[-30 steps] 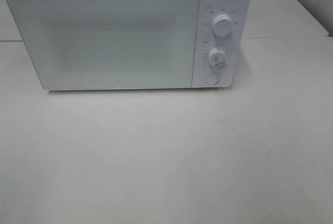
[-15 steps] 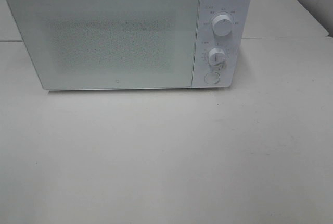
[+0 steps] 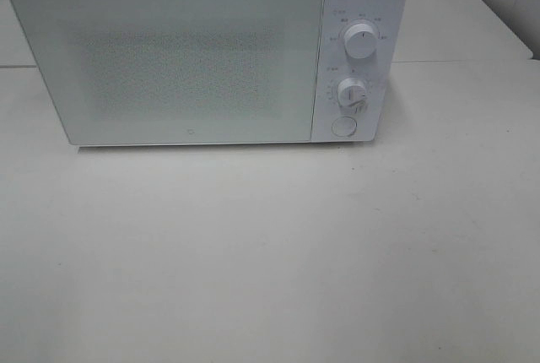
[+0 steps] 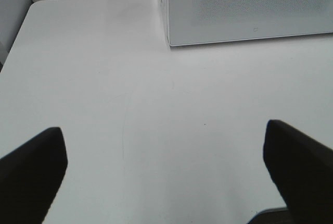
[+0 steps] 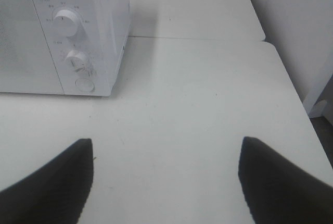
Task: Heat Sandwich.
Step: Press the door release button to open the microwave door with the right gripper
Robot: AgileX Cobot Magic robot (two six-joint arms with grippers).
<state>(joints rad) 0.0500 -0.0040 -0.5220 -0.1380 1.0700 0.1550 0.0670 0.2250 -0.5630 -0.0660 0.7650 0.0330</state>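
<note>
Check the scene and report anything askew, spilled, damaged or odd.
Nothing stands out. The microwave sits flat on the white table, door shut, knobs intact, no spills around it. No sandwich shows in any view; the frosted door hides the inside.

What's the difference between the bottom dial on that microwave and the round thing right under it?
The lower knob stands out from the control panel and has a raised grip bar across it; the round button below it looks flat and plain. The knob has small printed marks around it; the button has none. Both are white, round and sit on the panel to the right of the closed door.
</note>
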